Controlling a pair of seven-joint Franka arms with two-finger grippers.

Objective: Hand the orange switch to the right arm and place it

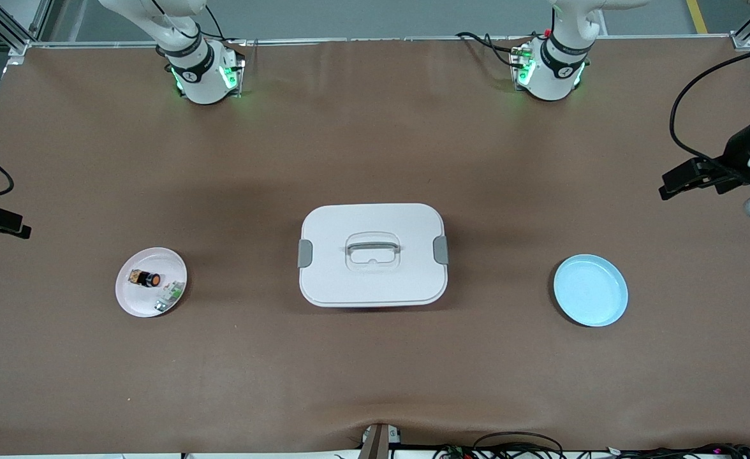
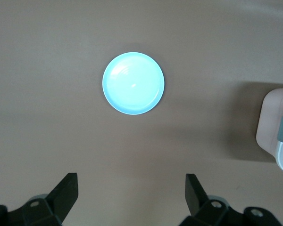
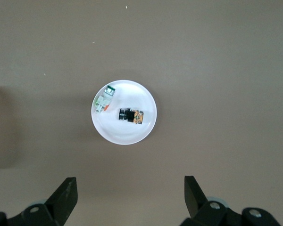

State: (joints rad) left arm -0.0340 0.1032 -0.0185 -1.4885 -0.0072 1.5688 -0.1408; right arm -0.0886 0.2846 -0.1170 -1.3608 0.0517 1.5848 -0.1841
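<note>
The orange switch [image 1: 146, 278] lies on its side in a small white plate [image 1: 134, 303] toward the right arm's end of the table. It also shows in the right wrist view [image 3: 131, 115], black with an orange end, on that plate [image 3: 125, 136]. My right gripper [image 3: 130, 183] is open and empty, high above the table near that plate; in the front view it [image 1: 5, 224] is at the table's edge. My left gripper [image 2: 131, 181] is open and empty, high near the light blue plate [image 2: 133, 83]; in the front view it [image 1: 675, 182] is at the other end of the table.
A small white-and-green part [image 1: 169, 297] lies in the white plate beside the switch, also in the right wrist view [image 3: 104, 101]. A closed white box with a handle and grey latches [image 1: 372, 255] stands mid-table. The light blue plate [image 1: 590, 290] lies toward the left arm's end.
</note>
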